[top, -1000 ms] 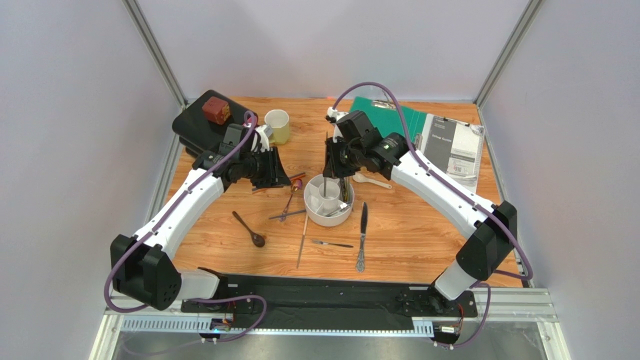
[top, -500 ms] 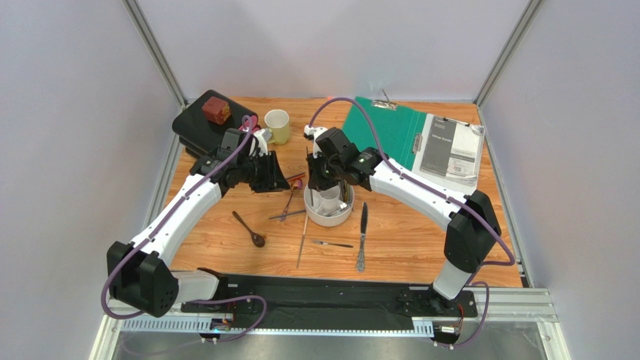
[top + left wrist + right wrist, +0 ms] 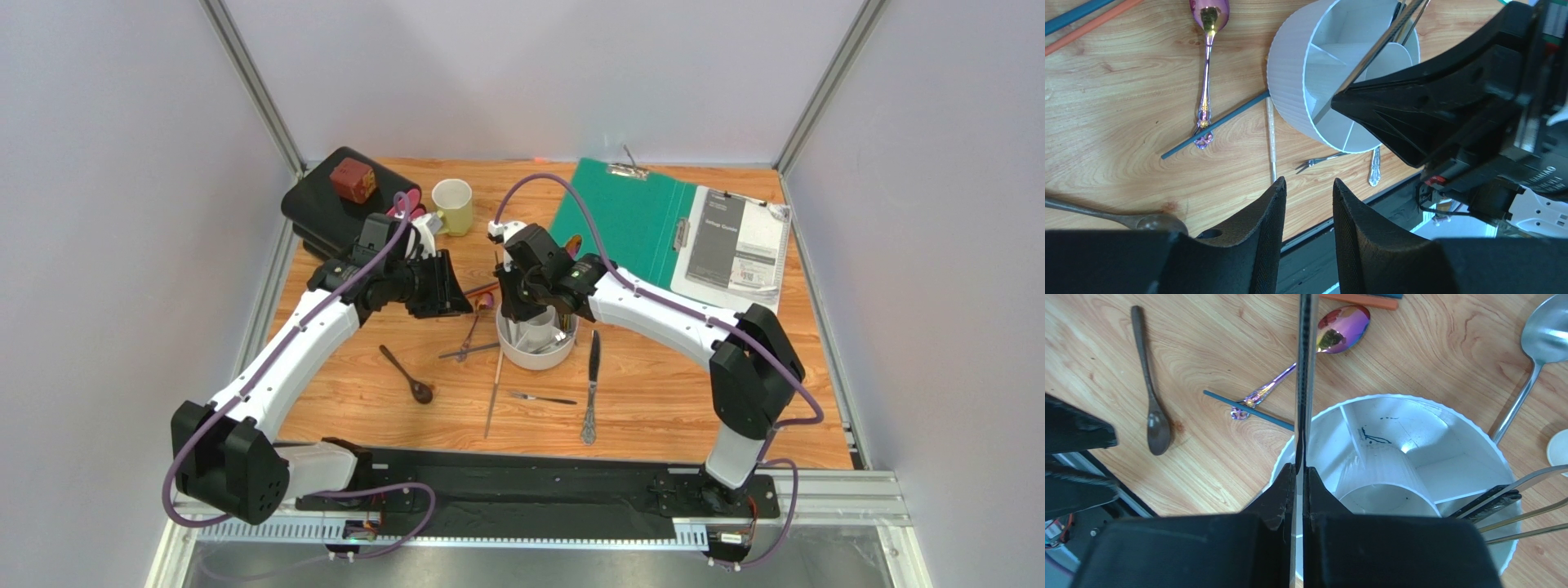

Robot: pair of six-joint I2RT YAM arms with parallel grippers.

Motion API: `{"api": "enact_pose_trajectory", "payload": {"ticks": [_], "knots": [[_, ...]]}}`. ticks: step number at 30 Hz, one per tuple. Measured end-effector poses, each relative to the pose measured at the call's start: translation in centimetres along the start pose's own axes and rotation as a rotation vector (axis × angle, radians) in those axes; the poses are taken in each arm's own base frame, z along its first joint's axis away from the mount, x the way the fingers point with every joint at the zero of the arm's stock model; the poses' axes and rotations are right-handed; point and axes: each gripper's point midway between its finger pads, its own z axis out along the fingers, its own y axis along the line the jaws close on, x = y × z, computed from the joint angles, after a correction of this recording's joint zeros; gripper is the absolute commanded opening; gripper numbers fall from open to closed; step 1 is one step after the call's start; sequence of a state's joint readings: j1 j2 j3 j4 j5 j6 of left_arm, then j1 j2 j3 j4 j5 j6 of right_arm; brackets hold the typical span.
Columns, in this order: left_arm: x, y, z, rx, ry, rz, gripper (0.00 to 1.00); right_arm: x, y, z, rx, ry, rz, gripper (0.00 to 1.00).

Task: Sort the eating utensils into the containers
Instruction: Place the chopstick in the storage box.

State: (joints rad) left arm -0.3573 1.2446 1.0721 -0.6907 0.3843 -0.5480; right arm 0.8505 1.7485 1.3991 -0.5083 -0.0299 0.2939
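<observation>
1. In right gripper (image 3: 1300, 471), fingers closed tight on a slim dark utensil (image 3: 1305, 367); seen edge-on, kind not readable; shaft straight out past the tips.
2. Directly under those fingertips: round white holder (image 3: 1407, 425), partitioned; pinch point over its rim. Compartments nearest the fingers bare; silver and dark handles (image 3: 1502, 505) leaning together in one compartment off to the side.
3. On the table (image 3: 1198, 349) beyond the right tips: iridescent purple spoon (image 3: 1343, 327), teal chopstick (image 3: 1247, 410) lying across its handle end, dark brown spoon (image 3: 1152, 416) farther out. Large silver spoon (image 3: 1542, 337) beside the holder's wall.
4. On left gripper (image 3: 1309, 184), fingers parted to a middling gap, nothing between them; held above the table, apart from the holder.
5. Past the left tips, flat on the table just beside the holder: small fork (image 3: 1321, 162) and thin pale chopstick (image 3: 1271, 141).
6. Farther from both sets of fingers, overhead view: table knife (image 3: 591, 392) near the holder, pale yellow mug (image 3: 453, 205) behind the left gripper, green clipboard (image 3: 626, 214), black case (image 3: 321, 211) with red-brown block (image 3: 353, 180) on top.
</observation>
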Motion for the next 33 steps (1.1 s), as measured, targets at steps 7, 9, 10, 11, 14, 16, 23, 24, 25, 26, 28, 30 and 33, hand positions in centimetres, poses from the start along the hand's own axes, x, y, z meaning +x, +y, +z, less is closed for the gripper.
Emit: {"api": "enact_pose_trajectory", "payload": {"ticks": [7, 9, 10, 11, 14, 16, 23, 24, 25, 26, 28, 30, 33], "knots": [[0.0, 0.0, 0.0, -0.001, -0.001, 0.002, 0.4, 1.1, -0.5, 0.8, 0.018, 0.031, -0.001, 0.02], [0.0, 0.0, 0.0, -0.001, -0.001, 0.003, 0.4, 1.5, -0.6, 1.0, 0.017, 0.034, 0.006, 0.1], [0.0, 0.0, 0.0, -0.001, -0.001, 0.003, 0.4, 1.9, -0.7, 1.1, 0.017, 0.04, 0.01, 0.15], [0.0, 0.0, 0.0, -0.001, -0.001, 0.003, 0.4, 2.4, -0.7, 1.2, 0.018, 0.05, 0.01, 0.23], [0.0, 0.0, 0.0, -0.001, 0.001, 0.002, 0.4, 4.1, -1.1, 1.5, 0.028, 0.091, 0.014, 0.26], [0.0, 0.1, 0.1, -0.002, 0.004, 0.001, 0.4, 4.7, -1.2, 1.6, 0.03, 0.103, 0.013, 0.28], [0.1, 0.3, 0.5, -0.005, 0.017, -0.004, 0.4, 3.9, -1.4, 0.3, 0.047, 0.061, 0.011, 0.33], [0.2, 0.3, 0.6, -0.005, 0.019, -0.005, 0.4, 3.7, -1.5, 0.2, 0.051, 0.055, 0.011, 0.33], [0.2, 0.3, 0.7, -0.004, 0.024, -0.006, 0.4, 3.5, -1.5, 0.0, 0.054, 0.048, 0.01, 0.33], [0.3, 0.3, 0.8, -0.004, 0.028, -0.007, 0.4, 3.4, -1.6, -0.1, 0.058, 0.044, 0.01, 0.34], [0.3, 0.4, 1.0, -0.005, 0.035, -0.01, 0.4, 3.1, -1.6, -0.5, 0.064, 0.034, 0.01, 0.34], [0.4, 0.5, 1.2, -0.006, 0.044, -0.012, 0.4, 2.6, -1.6, -0.9, 0.069, 0.02, 0.011, 0.34], [0.5, 0.7, 1.4, -0.012, 0.051, -0.013, 0.41, 1.3, -1.5, -1.8, 0.074, -0.013, 0.022, 0.35]]}}
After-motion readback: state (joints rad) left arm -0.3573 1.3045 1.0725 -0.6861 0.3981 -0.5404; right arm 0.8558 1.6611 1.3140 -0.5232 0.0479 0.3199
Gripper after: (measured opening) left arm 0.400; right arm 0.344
